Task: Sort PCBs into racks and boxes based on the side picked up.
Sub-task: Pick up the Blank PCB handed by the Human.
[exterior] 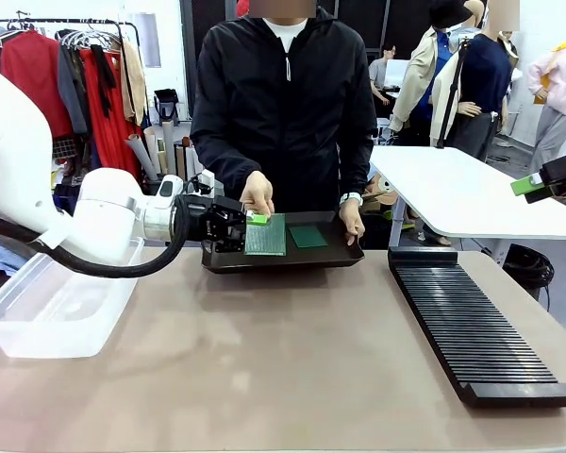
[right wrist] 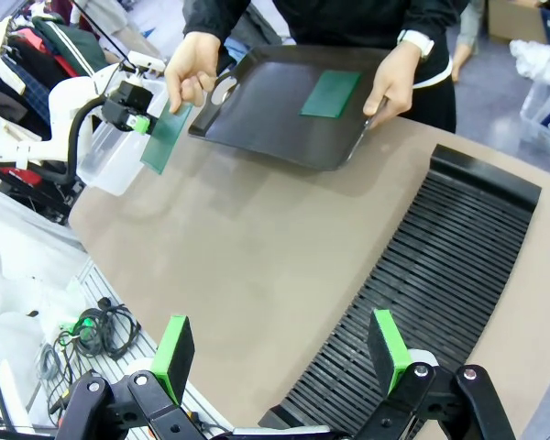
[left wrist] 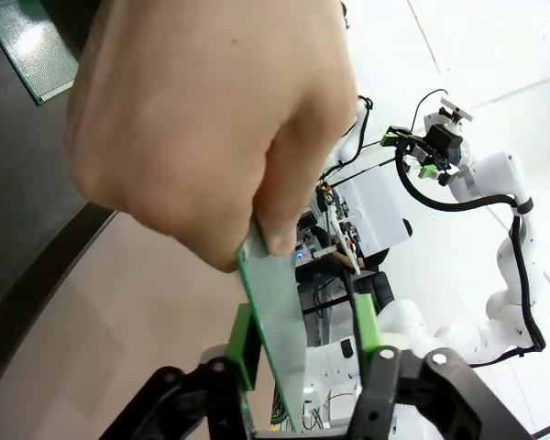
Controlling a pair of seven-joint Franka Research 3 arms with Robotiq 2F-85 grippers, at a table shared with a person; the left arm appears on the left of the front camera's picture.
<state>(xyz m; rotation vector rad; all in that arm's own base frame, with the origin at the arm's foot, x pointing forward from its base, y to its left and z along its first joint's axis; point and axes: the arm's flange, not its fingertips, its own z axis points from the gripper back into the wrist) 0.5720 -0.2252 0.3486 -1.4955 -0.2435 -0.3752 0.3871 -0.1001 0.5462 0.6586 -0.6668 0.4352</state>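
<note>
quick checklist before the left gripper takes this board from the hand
1. PCB between the left gripper pads: ok
2. Pads clamped on it: not ok, a gap shows at one pad
3. Person's hand off the PCB: not ok, it pinches the top edge
4. Right gripper out of the way: ok, open above the rack
5. Box beside the left arm, reachable: ok
</note>
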